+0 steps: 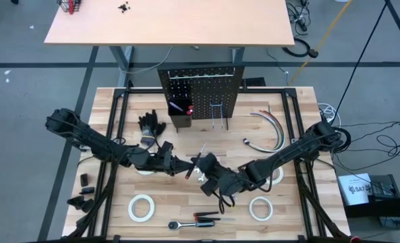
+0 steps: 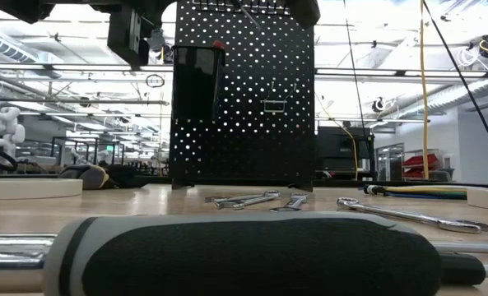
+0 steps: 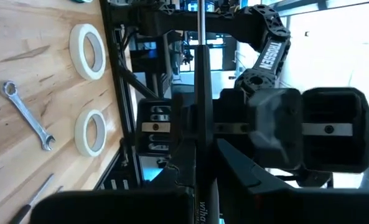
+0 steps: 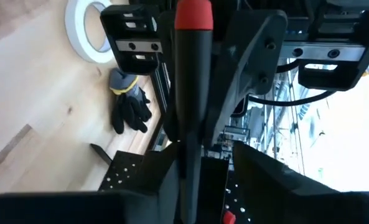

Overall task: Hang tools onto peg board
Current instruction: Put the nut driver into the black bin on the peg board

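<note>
A: Where is the screwdriver point(image 1: 193, 166) held?

B: It is held above the table point(image 1: 301, 209) middle, between both grippers. The left gripper point(image 1: 181, 165) is closed on it, and the right gripper point(image 1: 201, 164) is closing on its handle from the other side. In the right wrist view the black handle with a red cap point(image 4: 193, 14) is seen running straight up between the right fingers point(image 4: 249, 56). In the left wrist view the thin shaft point(image 3: 201, 37) is seen rising between the left fingers point(image 3: 234, 168).

A: And the peg board point(image 1: 201, 91)?

B: It is stood upright at the far table edge, well apart from the grippers. Its bin point(image 1: 179, 115) is on the left side, with a red-tipped tool point(image 1: 189, 109) already in it; wire hooks point(image 1: 220, 116) are hung to the right of the bin.

A: What room is left around the grippers?

B: Wrenches point(image 1: 198, 177) are lain just below the grippers. Tape rolls point(image 1: 141, 206) are spread toward the near edge, one point(image 1: 260, 208) on the right. A ratchet point(image 1: 186, 222) and a second screwdriver point(image 1: 206, 216) are lain at the near edge. Gloves point(image 1: 151, 124) are lain left of the board, cables point(image 1: 270, 129) to its right. Bare wood is seen between the grippers and the board.
</note>
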`<control>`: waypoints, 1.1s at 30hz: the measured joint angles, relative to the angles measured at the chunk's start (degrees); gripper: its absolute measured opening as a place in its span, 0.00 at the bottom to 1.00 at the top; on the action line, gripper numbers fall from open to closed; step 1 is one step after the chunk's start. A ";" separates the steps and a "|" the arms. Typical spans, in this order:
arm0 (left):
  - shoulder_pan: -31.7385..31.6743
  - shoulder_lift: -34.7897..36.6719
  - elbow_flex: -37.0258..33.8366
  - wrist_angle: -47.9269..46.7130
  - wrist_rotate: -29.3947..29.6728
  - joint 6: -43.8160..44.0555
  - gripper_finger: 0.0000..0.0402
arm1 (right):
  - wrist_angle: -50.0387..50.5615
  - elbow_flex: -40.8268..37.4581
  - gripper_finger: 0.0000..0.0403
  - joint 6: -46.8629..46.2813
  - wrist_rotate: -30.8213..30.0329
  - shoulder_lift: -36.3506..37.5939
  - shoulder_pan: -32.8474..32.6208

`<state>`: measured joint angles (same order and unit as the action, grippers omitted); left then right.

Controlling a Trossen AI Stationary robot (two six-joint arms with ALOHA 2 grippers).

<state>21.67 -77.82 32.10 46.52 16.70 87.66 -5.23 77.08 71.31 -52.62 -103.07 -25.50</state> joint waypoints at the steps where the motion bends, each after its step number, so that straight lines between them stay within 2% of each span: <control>1: 0.04 0.00 0.02 0.07 -0.18 0.00 0.07 | 0.00 0.00 0.30 -0.04 0.02 -0.02 -0.02; 4: 0.02 0.02 0.02 0.70 -0.27 -0.05 0.09 | 0.19 0.00 0.21 -0.63 0.01 -0.01 -0.06; 8: 0.04 0.00 0.02 2.84 -1.50 -3.10 0.19 | 0.00 0.00 0.06 -6.08 -0.16 0.00 -0.59; 11: -0.42 0.17 0.00 4.36 -2.86 -6.69 0.26 | 0.32 0.00 0.06 -13.64 -0.48 0.08 -0.89; 15: -2.21 1.95 -0.02 3.96 -6.18 -14.75 0.30 | 1.07 0.10 0.06 -25.34 -0.86 0.55 -1.20; 20: -3.79 7.80 0.02 -3.45 -7.49 -26.45 0.31 | 8.80 0.01 0.06 -40.31 -0.84 2.68 -2.01; 24: -4.13 15.10 -0.04 -17.71 -2.45 -32.49 0.31 | 20.27 0.00 0.06 -59.27 2.81 7.45 -1.80; 27: -3.88 21.27 -0.02 -25.78 4.32 -37.98 0.31 | 24.97 0.00 0.06 -66.96 3.29 9.48 -1.77; 30: -2.31 25.46 -0.02 -28.38 9.13 -46.15 0.31 | 22.08 0.00 0.06 -68.82 6.29 10.77 -1.07; 33: -0.53 28.08 0.00 -26.66 10.57 -54.49 0.31 | 13.57 0.00 0.06 -68.93 16.14 10.84 1.71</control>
<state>21.14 -49.74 32.10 19.85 27.27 33.17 8.33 77.08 2.38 -36.48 -92.23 -23.79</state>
